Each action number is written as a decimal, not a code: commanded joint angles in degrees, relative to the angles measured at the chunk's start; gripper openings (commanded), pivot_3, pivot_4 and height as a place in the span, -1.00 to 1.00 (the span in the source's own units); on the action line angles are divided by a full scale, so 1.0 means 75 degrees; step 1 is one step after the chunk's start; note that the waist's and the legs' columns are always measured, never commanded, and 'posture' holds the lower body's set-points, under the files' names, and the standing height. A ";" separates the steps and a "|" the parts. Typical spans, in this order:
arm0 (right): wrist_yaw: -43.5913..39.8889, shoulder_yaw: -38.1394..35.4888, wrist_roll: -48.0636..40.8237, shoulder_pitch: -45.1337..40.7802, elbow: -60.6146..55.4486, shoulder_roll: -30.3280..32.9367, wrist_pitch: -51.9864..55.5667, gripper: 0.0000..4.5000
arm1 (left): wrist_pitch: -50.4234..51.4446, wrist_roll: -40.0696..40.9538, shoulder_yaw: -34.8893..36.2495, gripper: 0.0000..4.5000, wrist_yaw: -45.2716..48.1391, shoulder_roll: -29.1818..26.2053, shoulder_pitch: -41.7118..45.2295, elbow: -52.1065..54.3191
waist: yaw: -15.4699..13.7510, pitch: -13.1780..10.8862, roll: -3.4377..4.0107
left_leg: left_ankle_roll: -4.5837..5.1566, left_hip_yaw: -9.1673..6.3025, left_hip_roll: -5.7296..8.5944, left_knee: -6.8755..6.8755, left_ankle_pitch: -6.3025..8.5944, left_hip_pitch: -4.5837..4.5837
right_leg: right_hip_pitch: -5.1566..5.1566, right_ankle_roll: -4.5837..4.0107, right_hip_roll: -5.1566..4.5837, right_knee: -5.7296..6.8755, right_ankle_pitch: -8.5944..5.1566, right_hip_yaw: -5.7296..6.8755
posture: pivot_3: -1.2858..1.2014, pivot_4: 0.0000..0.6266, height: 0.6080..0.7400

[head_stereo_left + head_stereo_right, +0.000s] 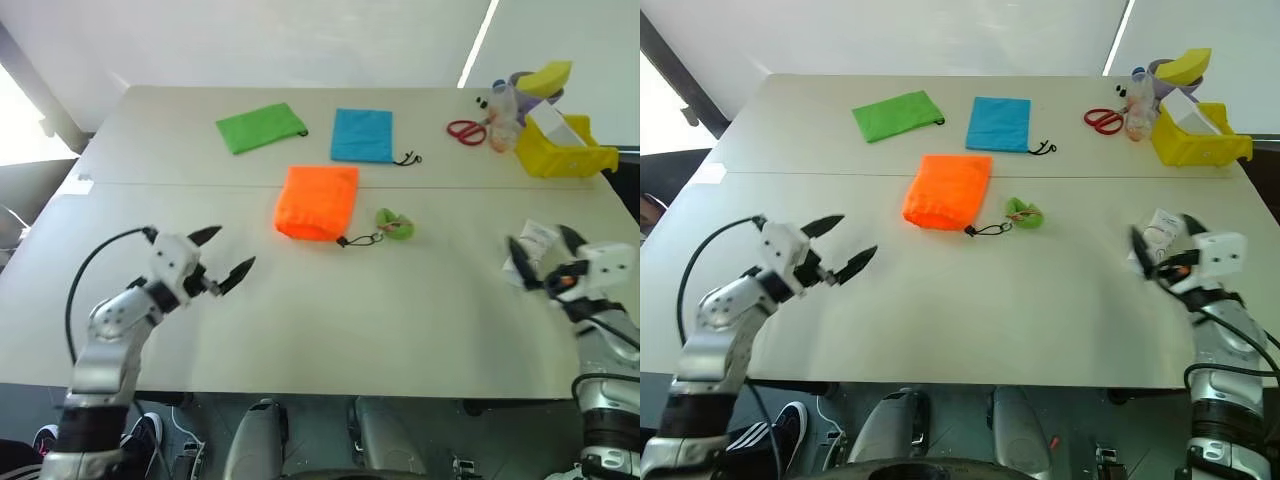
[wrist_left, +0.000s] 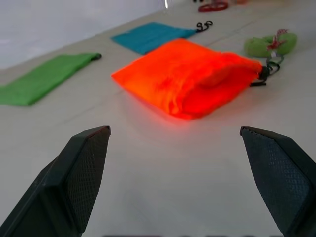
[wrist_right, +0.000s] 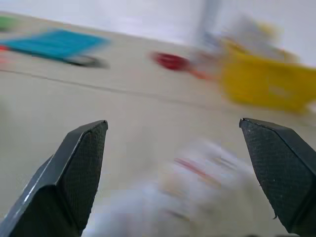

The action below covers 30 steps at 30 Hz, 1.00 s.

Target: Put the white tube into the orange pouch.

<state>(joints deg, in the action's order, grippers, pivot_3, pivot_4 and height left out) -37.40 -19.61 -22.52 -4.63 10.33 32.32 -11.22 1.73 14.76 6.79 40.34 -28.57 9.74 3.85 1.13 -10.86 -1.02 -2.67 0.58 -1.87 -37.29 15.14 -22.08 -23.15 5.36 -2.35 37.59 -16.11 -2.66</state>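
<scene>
Pale and wide, our table carries everything we need, and both our grippers hang over its near edge with nothing in them. Our right gripper has its jaws spread wide, with the white tube lying flat on the table between and just beyond them; the left gripper is spread just as wide, facing the orange pouch, which lies mid-table well apart from the tube.

We judge the step in hand to be taking hold of the orange pouch. To pick up the tube well after that, we should bring the right jaws down squarely across the tube's body, not its slippery cap, and close gently, since a soft tube will squash and may squirt out sideways. For now our left gripper ought to find the pouch's mouth, which we take to be the gathered end by the black cord and green tab, and hold it open.

Counting: one white tube; three pouches, namely one orange, one green pouch and one blue pouch; one pair of red scissors; one yellow bin; two grippers.
</scene>
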 commanded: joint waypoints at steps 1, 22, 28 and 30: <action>-0.0888 0.0742 -0.0131 0.0035 -0.1523 0.0336 0.0421 0.99 | -0.0389 -0.0692 -0.0489 1.00 -0.0302 0.0119 0.0956 -0.0632 | -0.0025 0.0000 0.0000 | 0.0000 0.0001 0.0003 -0.0001 0.0000 -0.0001 | 0.0000 0.0008 -0.0004 0.0000 0.0004 0.0000 | 0.03 -0.52 1.00; -0.0579 0.1826 0.1108 -0.0137 -0.2278 0.0069 0.0581 0.99 | -0.2015 -0.3402 -0.2378 1.00 -0.1868 0.1240 0.3453 -0.3849 | -0.0060 -0.0001 -0.0007 | 0.0006 -0.0003 0.0016 -0.0006 0.0004 -0.0042 | -0.0011 0.0046 -0.0012 -0.0049 0.0026 0.0011 | 0.03 -0.52 1.00; -0.0514 0.1801 0.1184 -0.0166 -0.2202 0.0051 0.0529 1.00 | -0.1991 -0.3536 -0.2452 0.41 -0.2003 0.1329 0.3645 -0.4314 | -0.0053 -0.0001 -0.0006 | 0.0006 -0.0001 0.0016 -0.0004 0.0004 -0.0042 | -0.0012 0.0047 -0.0012 -0.0049 0.0027 0.0010 | 0.03 -0.52 1.00; -0.0498 0.1775 0.1178 -0.0198 -0.2156 0.0050 0.0524 1.00 | -0.1994 -0.3529 -0.2458 -0.08 -0.2021 0.1373 0.3650 -0.4376 | -0.0059 -0.0001 -0.0006 | 0.0006 -0.0001 0.0016 -0.0005 0.0004 -0.0042 | -0.0012 0.0047 -0.0012 -0.0049 0.0027 0.0010 | 0.03 -0.52 1.00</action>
<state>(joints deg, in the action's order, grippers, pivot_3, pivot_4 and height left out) -41.59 -4.89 -13.62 -5.23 -5.21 32.67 -6.12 -12.63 -11.78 -11.70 25.54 -18.43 36.28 -29.78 0.69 -10.86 -1.07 -2.62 0.57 -1.75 -37.33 15.17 -22.40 -23.23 5.72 -2.45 37.22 -15.90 -2.58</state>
